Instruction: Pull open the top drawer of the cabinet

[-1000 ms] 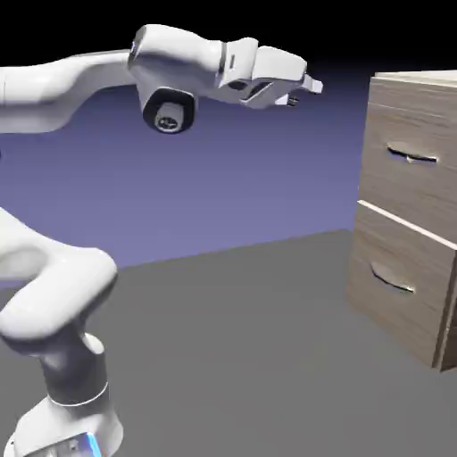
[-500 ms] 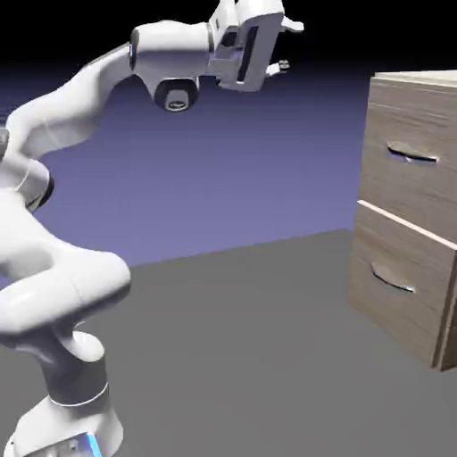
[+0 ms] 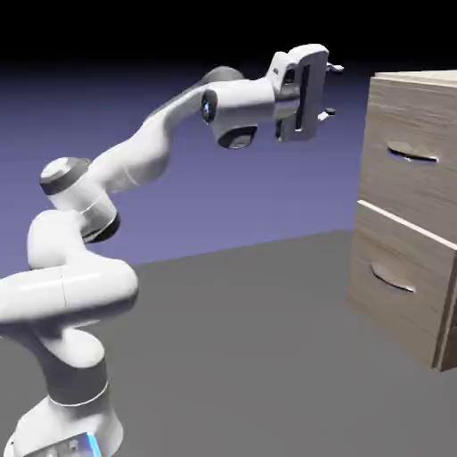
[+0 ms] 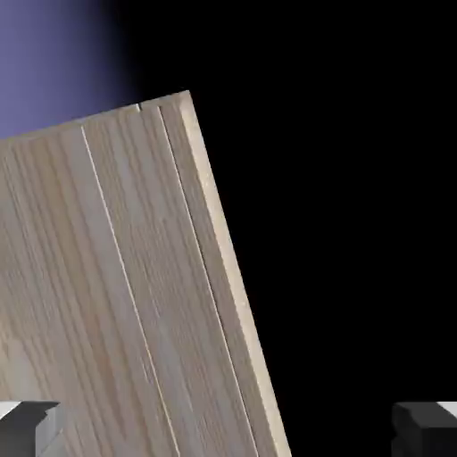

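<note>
Nearest, one hand (image 3: 331, 91) with two grey fingertips (image 4: 29, 430), spread wide apart, with a gap between them and no grip on anything. In the hand view, tucked into the bottom left and bottom right corners. In the exterior view, held high at the end of one white arm (image 3: 143, 165), with the fingers pointing to the exterior view's right, one above the other.

Beyond the fingertips and apart from them, one cabinet (image 3: 413, 78) of light brown wood grain, standing upright on the grey surface (image 3: 232, 357), with its long axis vertical. In the hand view, slanting from upper left to lower right, across the left and lower middle.

Ahead of the hand and a little lower, the top drawer (image 3: 406, 120), one of two in the cabinet. Facing back toward the hand's side, to the exterior view's left and partly toward the camera. Closed, by the look of the front. Across that front, one slim, curved silver handle (image 3: 411, 154), its long axis running sideways, close to level, and dipping slightly toward the exterior view's right. Well clear of the fingers.

Farther below the hand, the lower drawer (image 3: 388, 250), facing the same way, with one similar handle, for a count of two drawers and two handles. Behind everything, a blue-violet backdrop (image 3: 232, 196).
</note>
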Controlling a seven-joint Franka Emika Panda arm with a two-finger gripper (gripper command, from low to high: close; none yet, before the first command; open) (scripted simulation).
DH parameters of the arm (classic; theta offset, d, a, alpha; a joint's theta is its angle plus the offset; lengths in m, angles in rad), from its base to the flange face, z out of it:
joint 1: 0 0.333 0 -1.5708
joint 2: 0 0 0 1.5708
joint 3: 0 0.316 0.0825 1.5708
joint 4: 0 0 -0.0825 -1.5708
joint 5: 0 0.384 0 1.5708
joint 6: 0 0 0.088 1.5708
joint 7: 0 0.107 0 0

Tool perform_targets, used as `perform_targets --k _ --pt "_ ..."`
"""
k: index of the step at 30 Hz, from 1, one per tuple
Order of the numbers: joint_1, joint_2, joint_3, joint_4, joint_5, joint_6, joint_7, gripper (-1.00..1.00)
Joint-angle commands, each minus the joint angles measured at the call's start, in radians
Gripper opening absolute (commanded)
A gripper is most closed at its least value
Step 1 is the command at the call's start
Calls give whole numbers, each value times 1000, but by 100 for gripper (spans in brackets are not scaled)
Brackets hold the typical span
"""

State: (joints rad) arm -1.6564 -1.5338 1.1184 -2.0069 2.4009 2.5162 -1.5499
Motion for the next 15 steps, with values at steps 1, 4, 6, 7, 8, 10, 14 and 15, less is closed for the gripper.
perform_targets --k 1,4,6,7,8,10,14,15 --pt "-30 -17 20 15 44 -9 -42 0" --pt "-121 -70 81 58 174 -38 -166 0" --pt "-181 -105 122 87 261 -57 -249 0" --pt "-207 -119 139 100 297 -65 -284 0" --pt "-207 -119 139 100 297 -65 -284 0" --pt "-255 -113 141 172 298 -41 -272 0" --pt "-348 -101 145 310 299 4 -249 0" --pt "-348 -101 145 310 299 4 -249 -100"
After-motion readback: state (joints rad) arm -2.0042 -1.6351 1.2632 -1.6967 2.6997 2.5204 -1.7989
